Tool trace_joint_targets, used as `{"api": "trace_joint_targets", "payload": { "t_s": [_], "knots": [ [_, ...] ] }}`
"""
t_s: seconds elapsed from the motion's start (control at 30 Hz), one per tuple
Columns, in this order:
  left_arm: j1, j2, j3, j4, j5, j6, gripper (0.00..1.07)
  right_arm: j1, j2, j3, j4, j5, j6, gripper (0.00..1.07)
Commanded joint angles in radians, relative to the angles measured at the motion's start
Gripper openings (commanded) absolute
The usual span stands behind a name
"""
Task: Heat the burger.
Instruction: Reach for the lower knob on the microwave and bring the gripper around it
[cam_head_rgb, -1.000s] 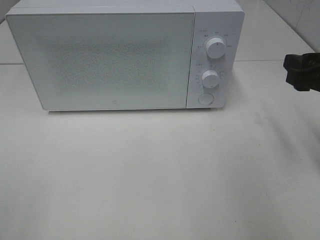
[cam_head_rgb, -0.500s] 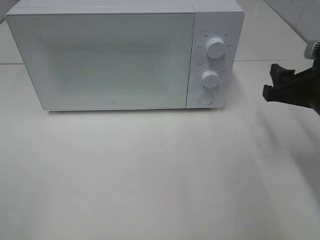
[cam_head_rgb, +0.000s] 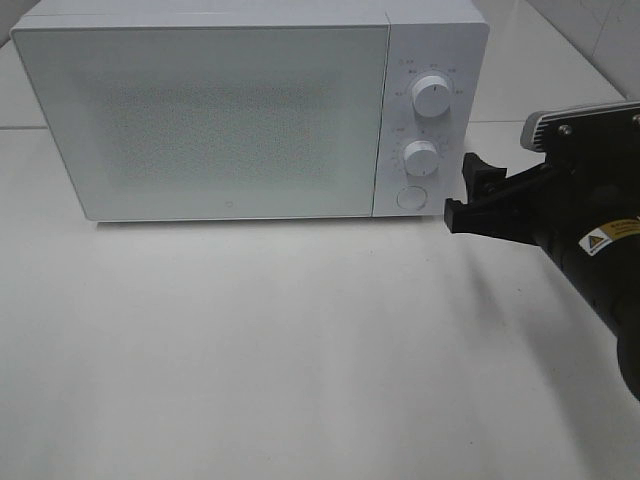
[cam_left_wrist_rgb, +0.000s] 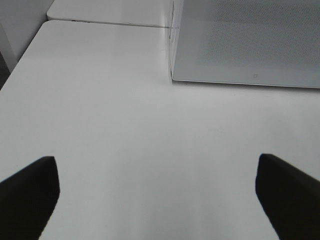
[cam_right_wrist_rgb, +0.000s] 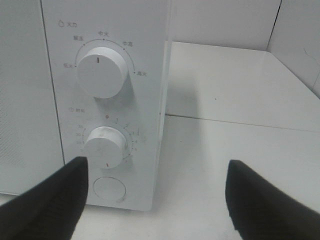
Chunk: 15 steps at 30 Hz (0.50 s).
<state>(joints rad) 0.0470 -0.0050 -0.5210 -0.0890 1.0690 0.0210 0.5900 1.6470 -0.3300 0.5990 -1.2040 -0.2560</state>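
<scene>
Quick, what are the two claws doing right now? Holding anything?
Left claw: open, holding nothing.
Right claw: open, holding nothing, near the microwave.

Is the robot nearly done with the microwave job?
Partway, it seems. Done: the microwave door is shut; no burger shows, so it may be inside. In hand: the open right gripper hovers beside the lower knob. Still to do: turning that knob, probably. The left gripper hangs open over the table.

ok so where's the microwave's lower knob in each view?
Exterior high: lower knob on the panel right of the microwave door, below the upper knob.
Left wrist: not in it.
Right wrist: lower knob between upper knob and round button.
Shared landmark: microwave door, in all three.
</scene>
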Motion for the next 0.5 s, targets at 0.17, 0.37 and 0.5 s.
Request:
{"api": "trace_joint_targets", "payload": {
  "t_s": [0.17, 0.37, 0.5],
  "knots": [
    [0.004, -0.022, 0.003, -0.002, 0.002, -0.001, 1.0, 0.114, 0.023, -0.049, 0.138, -0.043, -0.006, 0.75],
    [0.004, -0.022, 0.003, -0.002, 0.002, -0.001, 1.0, 0.182, 0.089, -0.099, 0.204, -0.041, -0.016, 0.75],
    [0.004, -0.022, 0.003, -0.002, 0.002, -0.002, 1.0, 0.193, 0.115, -0.139, 0.221, -0.035, -0.017, 0.75]
  ]
}}
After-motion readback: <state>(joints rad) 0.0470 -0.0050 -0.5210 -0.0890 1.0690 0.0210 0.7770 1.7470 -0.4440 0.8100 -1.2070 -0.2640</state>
